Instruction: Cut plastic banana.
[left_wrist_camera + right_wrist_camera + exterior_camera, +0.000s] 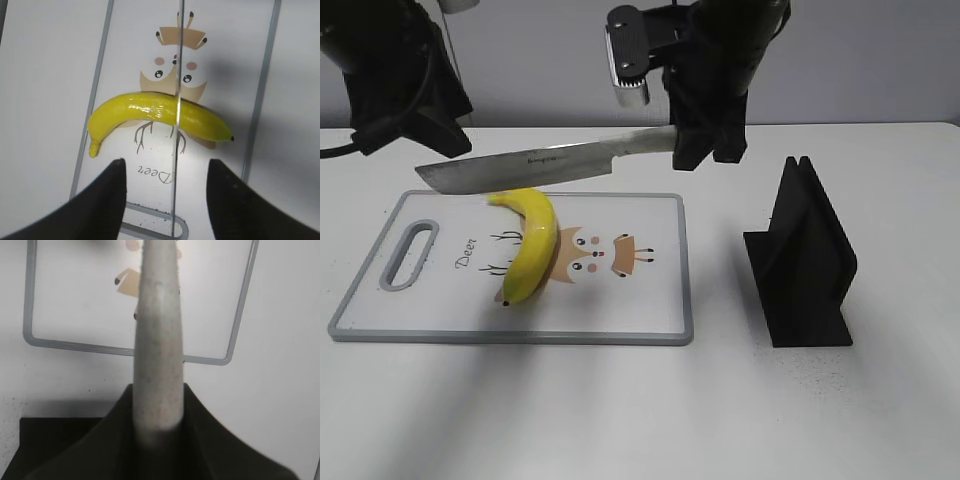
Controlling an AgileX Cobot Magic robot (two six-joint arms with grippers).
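Observation:
The plastic banana (532, 243) is bright yellow and lies whole on the white cutting board (650, 310) over a deer drawing; it also shows in the left wrist view (150, 112). My right gripper (705, 150) is shut on the knife (540, 165), whose long steel blade points left and hangs level above the banana's far end. In the right wrist view the knife's handle (159, 340) runs between my right gripper's jaws (159, 415). My left gripper (165, 175) is open and empty above the board's left part; the knife's spine (178, 60) crosses the banana in that view.
A black knife stand (805, 260) stands on the white table to the right of the board. The board has a grey rim and a handle slot (408, 255) at its left end.

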